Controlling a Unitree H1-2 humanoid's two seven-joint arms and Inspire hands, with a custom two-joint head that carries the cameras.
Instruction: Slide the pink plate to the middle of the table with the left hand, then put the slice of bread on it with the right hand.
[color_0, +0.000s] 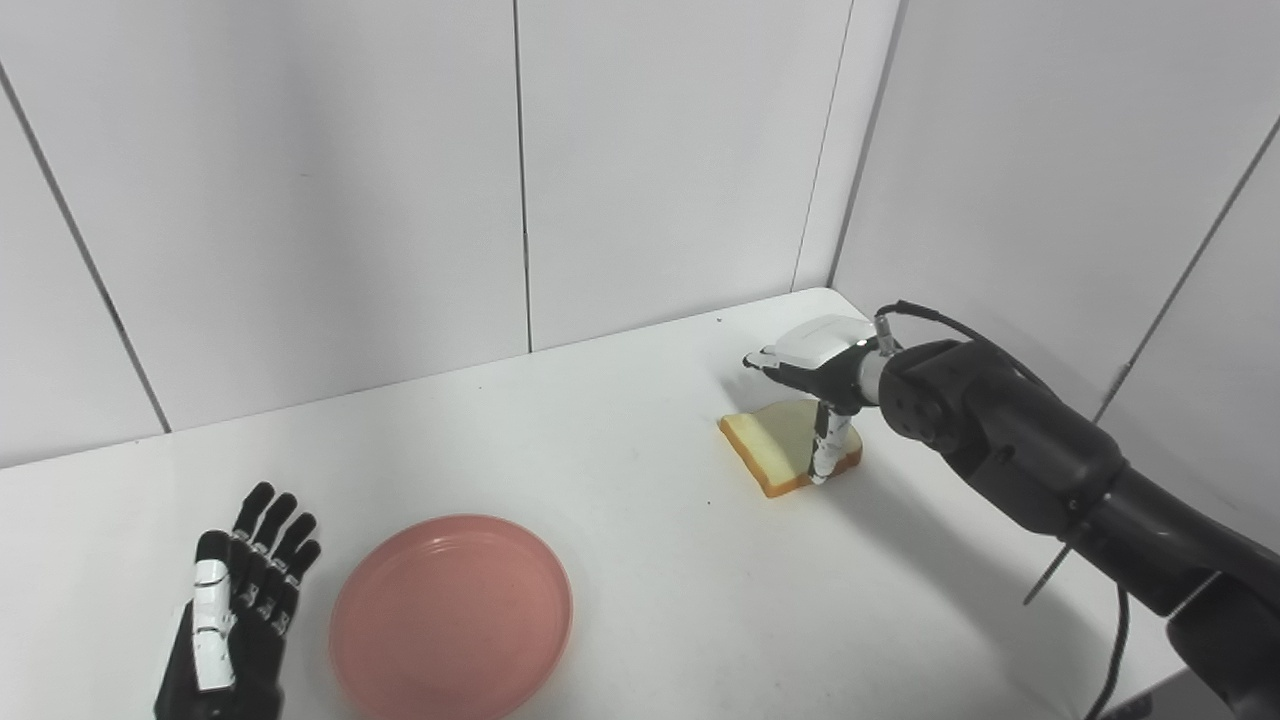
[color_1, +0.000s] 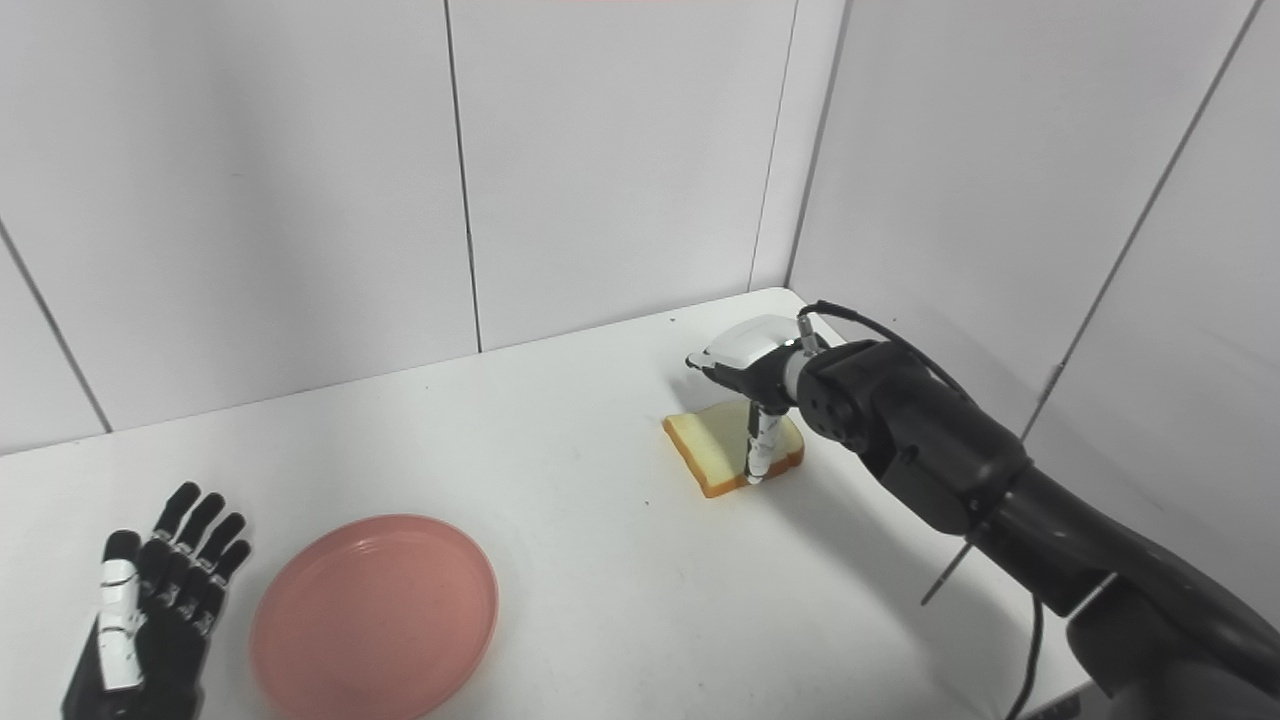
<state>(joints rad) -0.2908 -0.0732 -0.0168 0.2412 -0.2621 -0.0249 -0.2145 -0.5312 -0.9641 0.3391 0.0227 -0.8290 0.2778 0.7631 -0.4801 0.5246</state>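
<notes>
Left hand (color_0: 235, 610) lies flat at seven o'clock, fingers (color_0: 268, 520) spread, holding nothing. Right hand (color_0: 815, 385) reaches out at two o'clock, one finger pointing down.

Lighting bright, even, diffuse; source appears overhead. White wall panels (color_0: 300, 200) and table (color_0: 620, 520) render near-white with a faint grey-blue cast, no clipped glare patches. Shadows soft-edged: a pale one falls on the table below the right arm (color_0: 1050, 470), and a small one beside the slice of bread (color_1: 730, 450). Pink plate (color_0: 450, 615) shows a dull sheen only. Focus sharp across both views; no motion blur. Panel seams bow slightly toward the frame edges.
</notes>
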